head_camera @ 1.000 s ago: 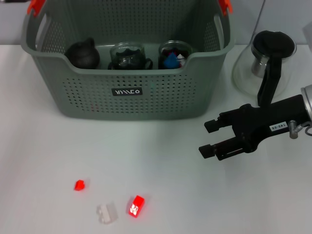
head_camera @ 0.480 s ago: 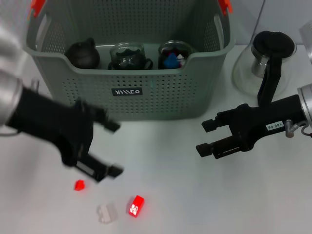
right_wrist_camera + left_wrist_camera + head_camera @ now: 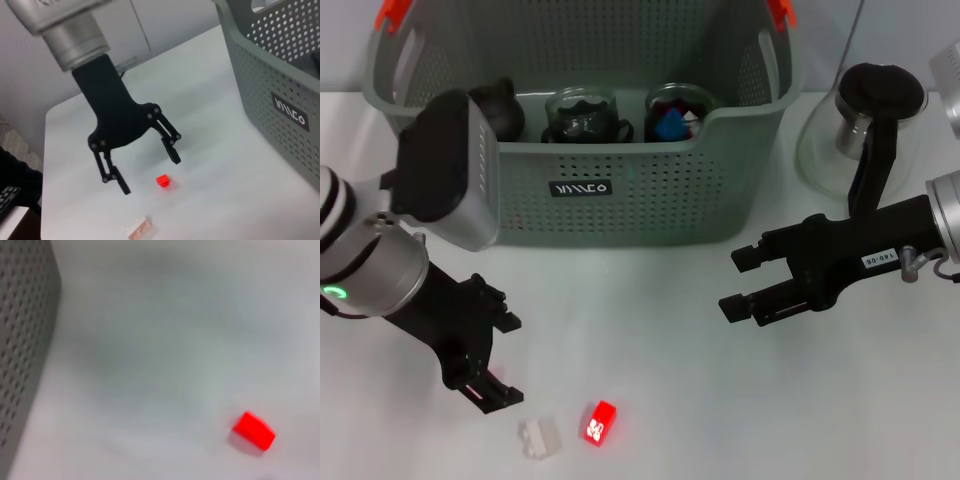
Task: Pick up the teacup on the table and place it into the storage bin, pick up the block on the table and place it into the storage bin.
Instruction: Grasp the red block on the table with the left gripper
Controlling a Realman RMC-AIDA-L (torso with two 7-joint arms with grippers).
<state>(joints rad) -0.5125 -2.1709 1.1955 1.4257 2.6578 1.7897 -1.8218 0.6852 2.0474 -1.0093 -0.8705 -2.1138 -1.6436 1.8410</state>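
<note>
White table (image 3: 660, 400) carrying the storage bin (image 3: 585, 190) at its far edge. Left gripper (image 3: 498, 352), jaws spread and empty, hovers over what is probably the small red block (image 3: 163, 180); right gripper (image 3: 745, 282), open and empty, is parked mid-table.

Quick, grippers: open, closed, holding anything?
Left gripper: jaws open, empty, above the small red block.
Right gripper: jaws open, empty, in front of the storage bin.

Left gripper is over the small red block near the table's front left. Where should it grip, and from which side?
Judging from the right wrist view, come straight down: the small red block lies low on the table, between the open fingers of the left gripper, nothing touching it. Close across its two opposite flat side faces, near mid-height. The head view hides it under the arm; the left wrist view shows the other red block, so turn the wrist to match the right wrist view.
</note>
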